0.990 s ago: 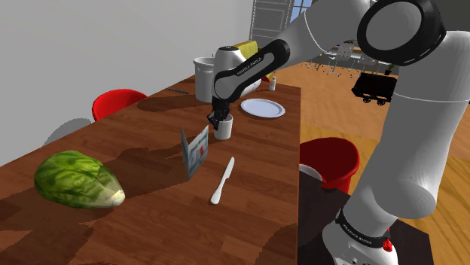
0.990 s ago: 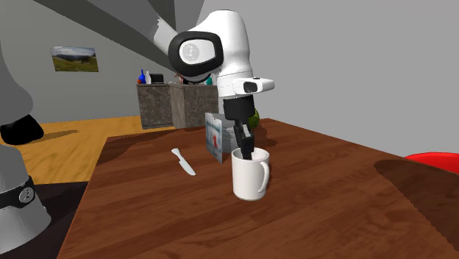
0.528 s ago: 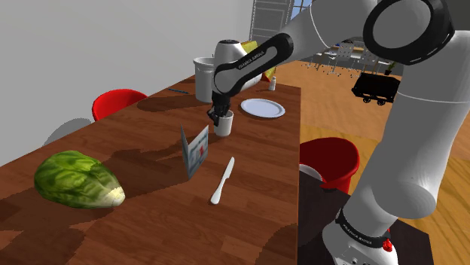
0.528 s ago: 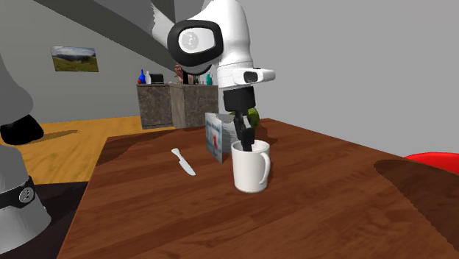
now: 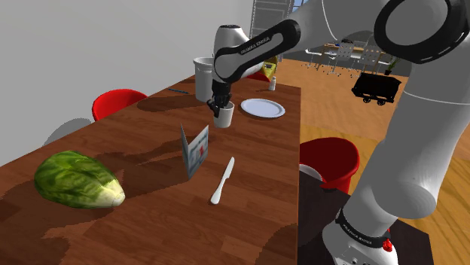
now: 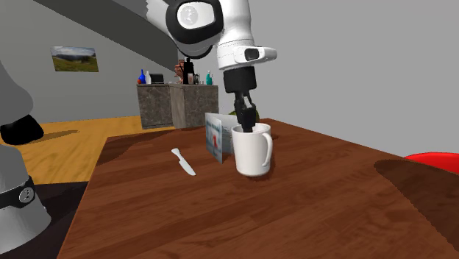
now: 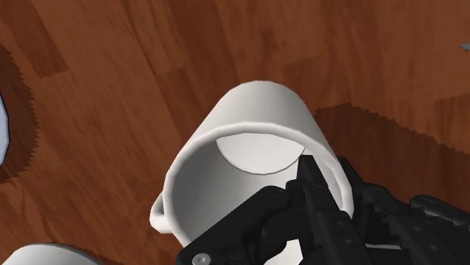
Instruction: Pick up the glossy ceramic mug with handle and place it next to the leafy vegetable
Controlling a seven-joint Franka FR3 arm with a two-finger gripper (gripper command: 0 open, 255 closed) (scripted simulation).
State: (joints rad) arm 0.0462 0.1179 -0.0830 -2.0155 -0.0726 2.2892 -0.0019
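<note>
Over wooden table point(image 6: 184, 213), hand point(image 6: 248, 126) pinches white mug point(image 6: 254, 153) by rim.

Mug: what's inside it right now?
One finger of the hand dips inside the mug, clamping its wall. The pale bottom shows bare; the inner wall behind that finger is covered.

Shows a folded card point(image 5: 194, 149) standing upright on a brown wooden table point(image 5: 151, 218). Has a white knife point(image 5: 223, 181) lying flat just beside the card, toward the shoulder view's right. Beyond the card, farther up the table, holds a white plate point(image 5: 263, 108) and what may be a pale pot point(image 5: 201, 81). Well apart from the card: a red chair point(image 5: 117, 102) off one table edge, a second red chair point(image 5: 330, 159) off the other.
</note>
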